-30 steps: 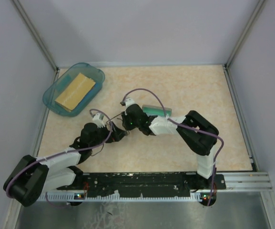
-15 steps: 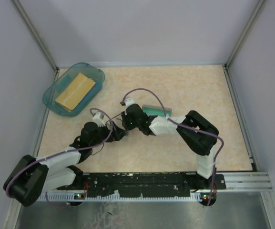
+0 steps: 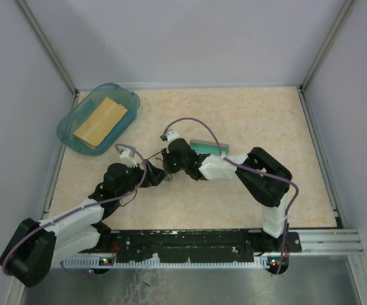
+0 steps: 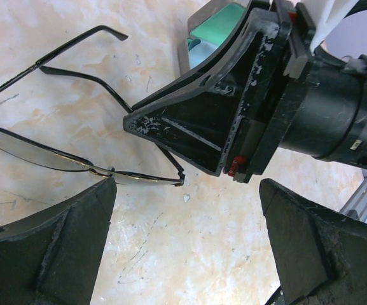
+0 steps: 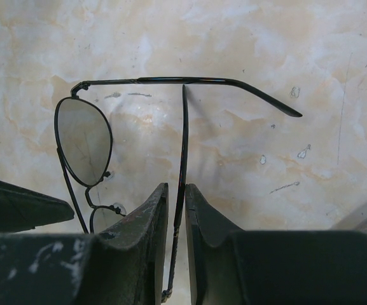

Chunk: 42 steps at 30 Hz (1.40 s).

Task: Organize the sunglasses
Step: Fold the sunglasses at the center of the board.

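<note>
- My right tool [image 5: 177, 188] is closed to a narrow slit on one slim temple arm of the sunglasses [image 5: 83, 140], which runs straight in between its fingers.
- The sunglasses lie unfolded on the marbled tabletop [image 5: 234, 38]. The other temple arm stretches crosswise just ahead of the right tool, and both lenses sit off to that tool's left.
- My left tool [image 4: 187, 184] hangs open with its fingers spread wide, gripping nothing. One lens rim lies just beyond its left fingertip, and the right tool fills the view ahead of it.
- The grey case [image 4: 218, 28], green lining showing, sits behind the right tool as seen from the left wrist.
</note>
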Each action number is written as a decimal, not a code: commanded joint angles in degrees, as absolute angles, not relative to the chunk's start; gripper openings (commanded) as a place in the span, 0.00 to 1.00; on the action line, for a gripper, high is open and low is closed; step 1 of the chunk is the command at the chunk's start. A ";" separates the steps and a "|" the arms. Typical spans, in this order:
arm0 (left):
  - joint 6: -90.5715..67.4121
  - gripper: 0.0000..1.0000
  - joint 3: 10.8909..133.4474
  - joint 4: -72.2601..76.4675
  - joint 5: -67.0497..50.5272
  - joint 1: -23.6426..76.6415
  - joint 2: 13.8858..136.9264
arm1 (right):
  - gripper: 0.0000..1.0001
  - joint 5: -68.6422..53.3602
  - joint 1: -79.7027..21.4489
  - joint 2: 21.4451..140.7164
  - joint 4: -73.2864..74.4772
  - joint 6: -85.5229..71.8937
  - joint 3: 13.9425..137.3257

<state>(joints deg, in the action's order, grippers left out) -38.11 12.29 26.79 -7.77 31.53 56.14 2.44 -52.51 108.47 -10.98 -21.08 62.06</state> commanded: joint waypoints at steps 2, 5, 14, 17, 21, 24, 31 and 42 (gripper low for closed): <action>-37.16 0.99 12.78 26.28 -7.84 31.75 56.88 | 0.18 2.37 -53.28 108.33 -12.80 -20.92 64.69; -37.10 0.99 12.55 26.28 -7.46 31.79 56.51 | 0.18 2.20 -53.26 108.26 -13.00 -20.92 64.60; -37.00 0.99 13.53 27.62 -7.79 31.74 59.11 | 0.18 1.55 -53.26 108.54 -13.31 -21.00 64.52; -37.04 0.99 13.67 28.43 -7.98 31.78 59.97 | 0.18 1.21 -53.31 108.52 -13.40 -21.00 64.46; -37.00 0.99 13.84 28.78 -7.82 31.75 60.24 | 0.18 0.53 -53.26 108.56 -13.71 -21.15 64.25; -37.05 0.99 13.79 28.74 -7.93 31.73 59.70 | 0.18 0.52 -53.26 108.54 -13.77 -21.18 64.16; -36.64 0.99 14.30 28.28 -7.61 31.73 59.47 | 0.18 0.02 -53.26 108.80 -14.06 -21.27 63.99; -36.65 0.99 15.44 30.41 -8.20 31.73 62.76 | 0.18 -1.16 -53.28 108.81 -14.49 -21.58 63.63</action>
